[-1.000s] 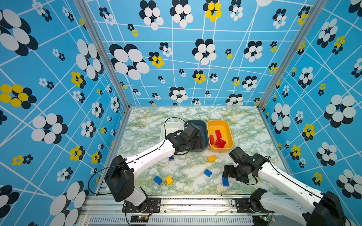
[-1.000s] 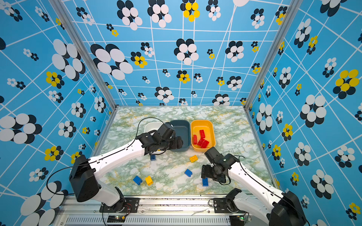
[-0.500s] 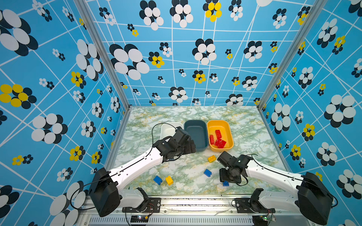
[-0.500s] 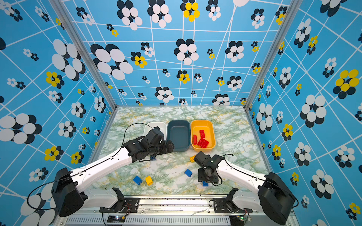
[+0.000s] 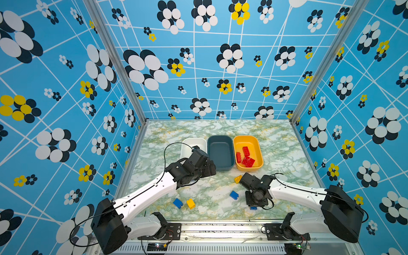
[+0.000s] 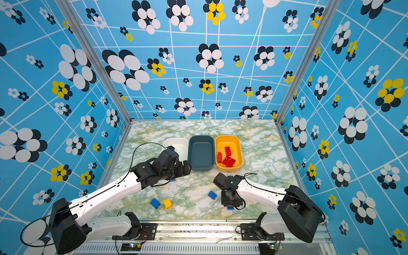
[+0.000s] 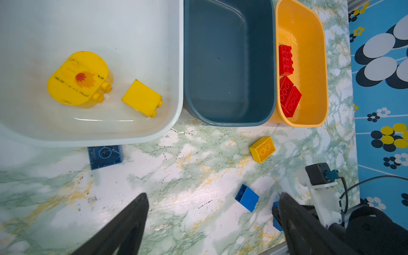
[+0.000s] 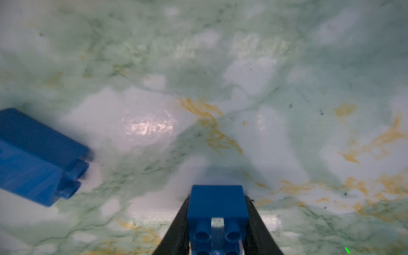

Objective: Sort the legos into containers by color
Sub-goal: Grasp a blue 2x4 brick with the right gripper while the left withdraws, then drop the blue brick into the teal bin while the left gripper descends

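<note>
Left fingers (image 7: 128, 225) spread wide above the marbled green-white bench (image 7: 198, 167); beyond their tips sits the shallow white plastic tub (image 7: 132, 134) holding two yellow studded plastic bricks (image 7: 141, 100). Right fingers (image 8: 178, 231) pinch a small blue studded plastic brick (image 8: 217, 205) between them.

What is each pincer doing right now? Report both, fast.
Left pincer: open, holding nothing.
Right pincer: closed on a small blue lego, low over the table.
</note>
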`<state>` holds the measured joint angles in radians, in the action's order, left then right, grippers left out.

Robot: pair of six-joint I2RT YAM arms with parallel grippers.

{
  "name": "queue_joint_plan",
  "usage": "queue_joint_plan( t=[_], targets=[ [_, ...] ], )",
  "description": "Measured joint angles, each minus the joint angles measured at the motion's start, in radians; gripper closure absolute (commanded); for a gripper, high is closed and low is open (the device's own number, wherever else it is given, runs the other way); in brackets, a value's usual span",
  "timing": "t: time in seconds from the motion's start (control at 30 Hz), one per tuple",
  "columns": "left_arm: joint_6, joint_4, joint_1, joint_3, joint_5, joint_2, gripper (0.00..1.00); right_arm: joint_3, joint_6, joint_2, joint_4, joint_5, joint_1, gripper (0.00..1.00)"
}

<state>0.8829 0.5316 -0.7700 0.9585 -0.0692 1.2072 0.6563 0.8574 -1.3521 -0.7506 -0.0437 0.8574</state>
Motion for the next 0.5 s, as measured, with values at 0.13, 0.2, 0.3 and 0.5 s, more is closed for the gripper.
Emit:
queue_joint_plan(
  t=[0.13,0.2,0.3,0.5],
  targets=[
    [0.009,0.016,0.005,-0.026,-0.010,-0.035,0.06,0.032,-0.004,0.011,-0.038,-0.015,0.000,0.73],
    [0.015,0.027,0.005,-0.039,-0.014,-0.055,0.06,0.085,-0.008,0.030,-0.073,-0.030,0.000,0.74],
    [0.024,0.043,0.005,-0.058,-0.023,-0.091,0.06,0.200,-0.022,0.040,-0.118,-0.053,0.000,0.74],
    [0.052,0.079,0.005,-0.117,-0.043,-0.166,0.05,0.475,-0.095,-0.022,-0.166,-0.095,-0.002,0.74]
  ],
)
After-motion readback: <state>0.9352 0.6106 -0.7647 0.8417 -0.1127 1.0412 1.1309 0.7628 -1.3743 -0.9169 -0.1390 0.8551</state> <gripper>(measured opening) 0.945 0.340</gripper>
